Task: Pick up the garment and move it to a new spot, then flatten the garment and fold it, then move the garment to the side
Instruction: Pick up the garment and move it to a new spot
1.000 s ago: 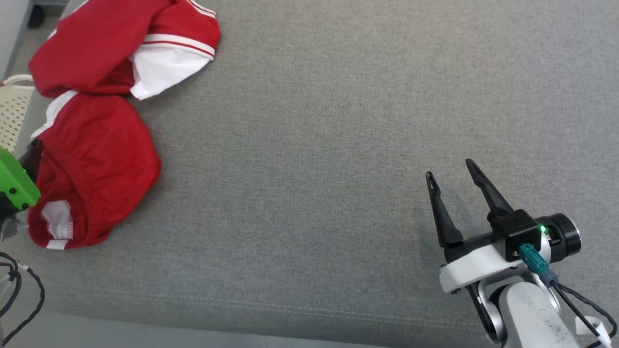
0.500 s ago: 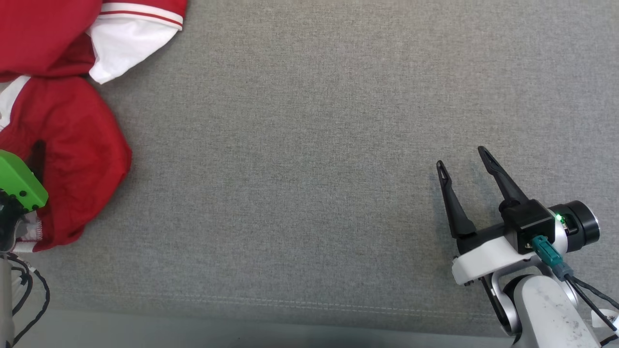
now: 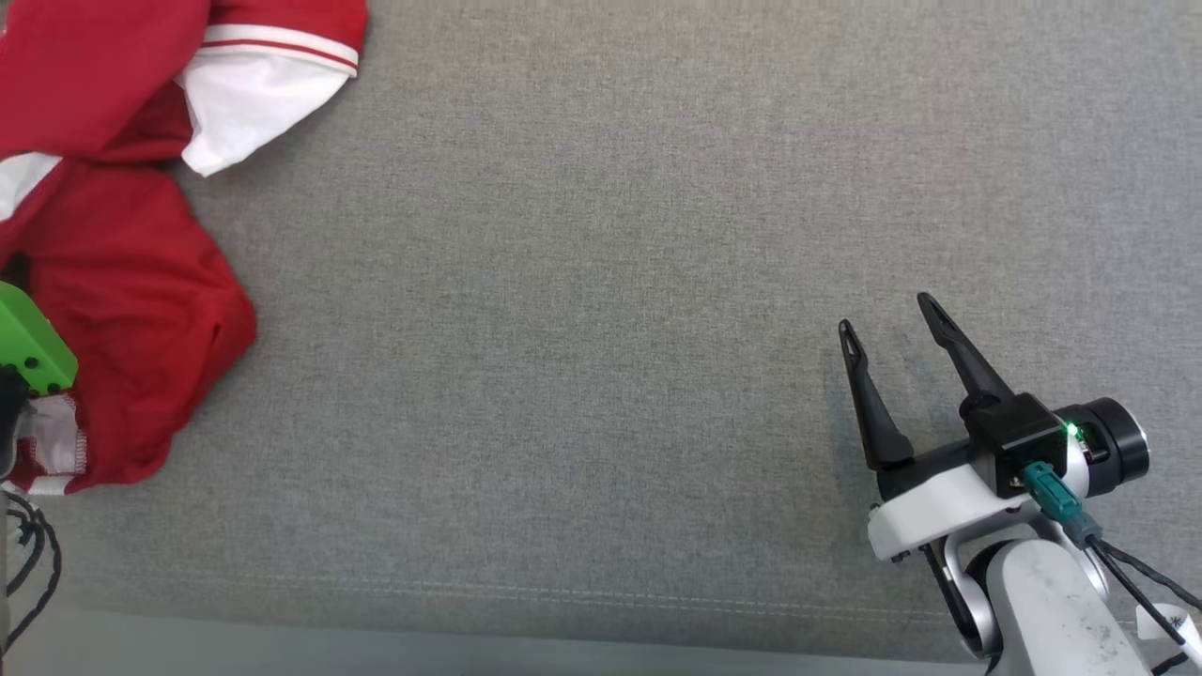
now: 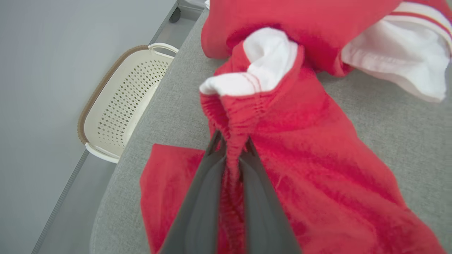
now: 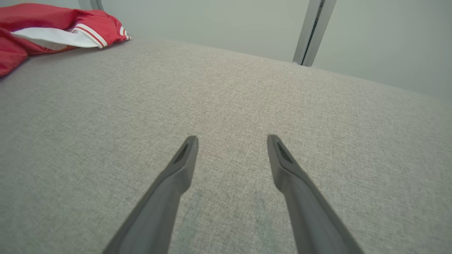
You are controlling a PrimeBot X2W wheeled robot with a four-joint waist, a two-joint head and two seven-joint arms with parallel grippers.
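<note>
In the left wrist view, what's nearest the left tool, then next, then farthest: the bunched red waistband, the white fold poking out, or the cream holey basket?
1. Bunched red elastic waistband: pinched in the left tool.
2. White fabric fold: just beyond, straight ahead.
3. Cream perforated plastic basket: off to the left, lower down.

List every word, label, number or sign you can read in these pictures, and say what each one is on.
No text can be read.
Red and white garment: stripes, no lettering in view.
Small white tag at the head view's lower right corner: a dark mark, too small to read.
Cream basket: no lettering in view.
</note>
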